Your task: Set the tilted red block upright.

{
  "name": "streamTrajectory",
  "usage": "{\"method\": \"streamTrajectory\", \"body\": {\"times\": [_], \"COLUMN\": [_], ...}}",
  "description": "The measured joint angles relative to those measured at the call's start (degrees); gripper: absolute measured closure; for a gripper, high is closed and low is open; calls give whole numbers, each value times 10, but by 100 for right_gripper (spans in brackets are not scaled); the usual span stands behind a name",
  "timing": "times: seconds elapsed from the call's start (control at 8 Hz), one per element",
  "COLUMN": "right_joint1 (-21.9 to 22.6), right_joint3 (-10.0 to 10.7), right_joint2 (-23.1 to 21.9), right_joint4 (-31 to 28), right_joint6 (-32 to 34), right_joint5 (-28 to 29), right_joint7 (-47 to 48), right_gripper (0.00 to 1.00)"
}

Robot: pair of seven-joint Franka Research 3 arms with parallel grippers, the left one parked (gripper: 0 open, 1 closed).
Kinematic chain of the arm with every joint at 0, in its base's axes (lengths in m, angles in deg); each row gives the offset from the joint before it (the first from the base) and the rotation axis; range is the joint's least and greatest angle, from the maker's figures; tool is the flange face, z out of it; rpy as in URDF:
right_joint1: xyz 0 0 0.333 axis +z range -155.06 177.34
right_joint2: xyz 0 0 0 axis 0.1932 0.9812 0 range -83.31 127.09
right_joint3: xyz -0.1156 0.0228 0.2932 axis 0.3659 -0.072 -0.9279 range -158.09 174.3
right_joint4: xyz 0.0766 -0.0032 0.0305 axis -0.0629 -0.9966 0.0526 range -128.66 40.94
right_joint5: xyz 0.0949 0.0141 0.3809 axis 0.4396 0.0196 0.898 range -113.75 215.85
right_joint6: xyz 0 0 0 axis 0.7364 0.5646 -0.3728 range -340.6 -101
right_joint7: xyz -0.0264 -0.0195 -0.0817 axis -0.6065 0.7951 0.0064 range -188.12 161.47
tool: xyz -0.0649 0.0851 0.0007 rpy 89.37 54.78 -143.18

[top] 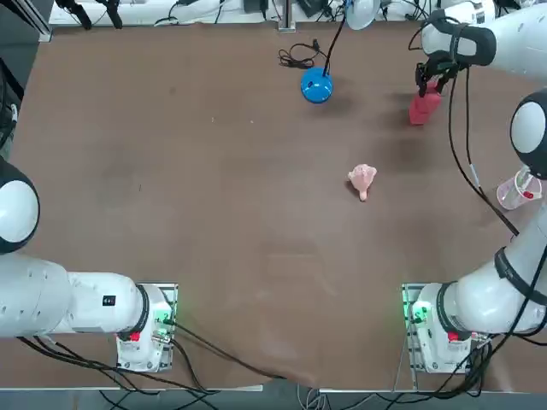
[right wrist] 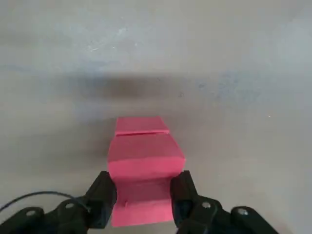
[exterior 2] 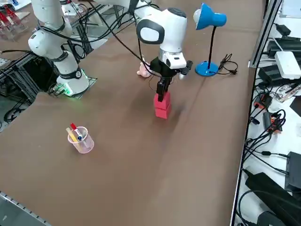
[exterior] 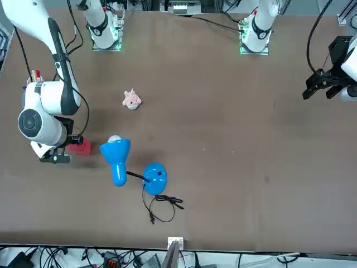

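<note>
The red block [exterior 2: 162, 107] is held in the air above the brown table at its far right, below the right arm's wrist. My right gripper [exterior 2: 162, 93] is shut on the block's top end. In the right wrist view the black fingers [right wrist: 103, 194] clamp the red block [right wrist: 144, 161] from both sides. From overhead, the red block [top: 424, 107] shows just below the gripper [top: 429, 82]. In the front view, the block [exterior: 79, 146] peeks out beside the arm's wrist, and the gripper itself is hidden.
A blue desk lamp [top: 316, 85] stands left of the block, its cable [top: 297, 57] coiled behind it. A pale pink lumpy toy [top: 363, 178] lies nearer the table's middle. A clear cup with pens [exterior 2: 81, 139] stands near the right edge.
</note>
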Motion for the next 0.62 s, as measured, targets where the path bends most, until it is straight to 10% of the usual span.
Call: {"method": "streamTrajectory", "body": {"times": [0.62], "right_joint1": [0], "right_joint3": [0], "right_joint2": [4], "right_joint4": [0], "right_joint6": [-2], "right_joint5": [0], "right_joint7": [1], "right_gripper": [38]}}
